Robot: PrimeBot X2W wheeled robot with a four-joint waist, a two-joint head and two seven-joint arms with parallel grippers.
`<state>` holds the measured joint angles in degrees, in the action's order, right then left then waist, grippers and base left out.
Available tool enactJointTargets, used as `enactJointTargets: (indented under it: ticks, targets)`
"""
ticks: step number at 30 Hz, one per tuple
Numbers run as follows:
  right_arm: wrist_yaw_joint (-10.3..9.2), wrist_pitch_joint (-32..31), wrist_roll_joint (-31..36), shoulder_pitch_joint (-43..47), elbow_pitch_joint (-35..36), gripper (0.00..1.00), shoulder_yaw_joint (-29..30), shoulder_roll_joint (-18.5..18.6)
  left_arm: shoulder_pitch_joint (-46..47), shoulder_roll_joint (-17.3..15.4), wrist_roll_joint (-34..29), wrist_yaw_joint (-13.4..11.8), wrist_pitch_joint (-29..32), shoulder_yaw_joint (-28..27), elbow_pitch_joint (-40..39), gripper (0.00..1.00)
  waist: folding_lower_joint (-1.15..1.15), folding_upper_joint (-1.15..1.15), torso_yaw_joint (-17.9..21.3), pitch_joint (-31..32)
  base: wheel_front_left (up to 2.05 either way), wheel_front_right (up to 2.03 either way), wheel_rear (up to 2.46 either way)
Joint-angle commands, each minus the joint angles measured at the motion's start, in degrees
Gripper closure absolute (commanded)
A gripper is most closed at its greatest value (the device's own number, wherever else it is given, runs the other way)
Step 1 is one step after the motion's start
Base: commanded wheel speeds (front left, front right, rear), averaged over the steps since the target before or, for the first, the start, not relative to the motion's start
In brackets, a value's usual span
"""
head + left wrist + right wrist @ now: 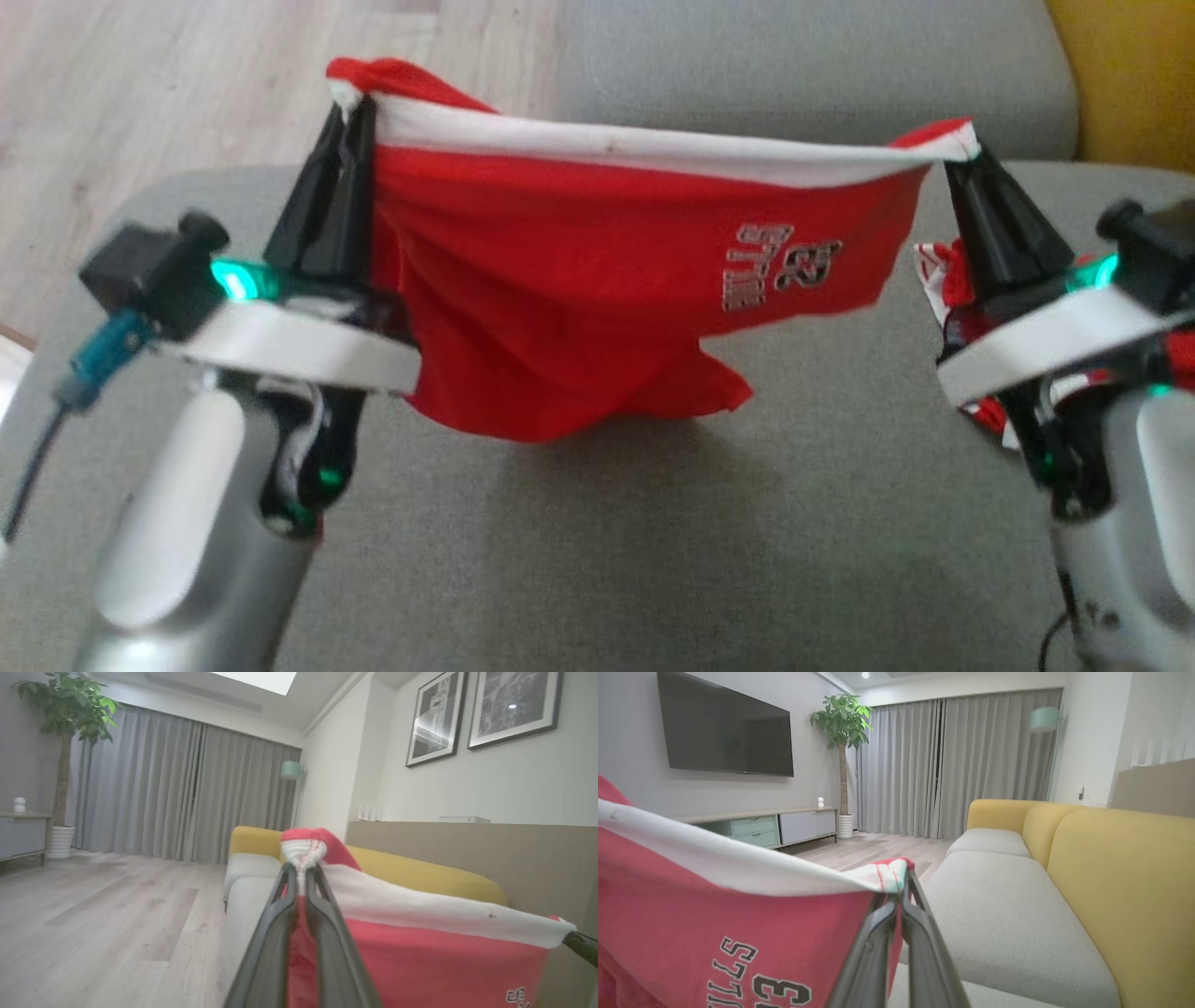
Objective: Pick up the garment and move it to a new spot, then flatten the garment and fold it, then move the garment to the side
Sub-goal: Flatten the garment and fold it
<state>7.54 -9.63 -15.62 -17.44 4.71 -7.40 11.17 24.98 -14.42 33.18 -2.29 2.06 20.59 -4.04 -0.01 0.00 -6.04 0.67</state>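
The red garment [579,271] hangs stretched between my two claws, its white band [653,149] taut along the top. My left claw [353,107] is pinched tight on one band corner and my right claw [962,161] on the other, above the grey sofa cushion [653,541].

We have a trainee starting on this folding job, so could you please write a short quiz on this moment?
1. True or false: the garment lies spread flat on the grey cushion.
2. The left gripper and the right gripper grip the garment by: A its white band, B its printed lettering, C its lower edge.
3. Fill in: the sofa backrest is coloured ___.

Key: 1 false, it hangs stretched between the two grippers; 2 A; 3 yellow.
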Motion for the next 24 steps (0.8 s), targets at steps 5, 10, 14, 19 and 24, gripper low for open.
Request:
enactJointTargets:
  ticks: [5,10,14,19,24]
  targets:
    - [-0.05,-2.53,-0.7,-15.97,-4.28,1.0,-1.51,0.57,15.64,-3.51,1.43,3.81,2.1,-3.72,6.78,1.0,0.01,0.0,1.65,-9.25,0.0,0.0,0.0]
    - [-0.05,-1.31,0.09,-32.69,-16.55,1.0,-3.39,0.62,29.19,-4.45,0.84,6.64,-0.5,-5.15,19.7,1.0,0.01,0.0,3.07,-17.44,0.0,0.0,0.0]
    - [-0.05,3.48,1.86,-46.9,-27.73,1.0,-3.49,-0.75,41.31,-4.52,0.16,7.54,-4.44,-6.64,29.71,1.0,0.01,0.0,4.23,-22.28,0.0,0.0,0.0]
    - [-0.05,8.39,4.28,-56.64,-38.28,1.0,-2.12,-2.14,51.33,-3.52,0.08,7.92,-9.24,-7.94,38.37,1.0,0.01,0.0,4.52,-24.73,0.0,0.0,0.0]
    - [-0.05,12.91,6.4,-59.39,-47.99,1.0,-3.58,-2.91,54.6,-2.2,-0.28,9.19,-13.07,-5.4,46.27,1.0,0.01,0.0,4.59,-25.23,0.0,0.0,0.0]
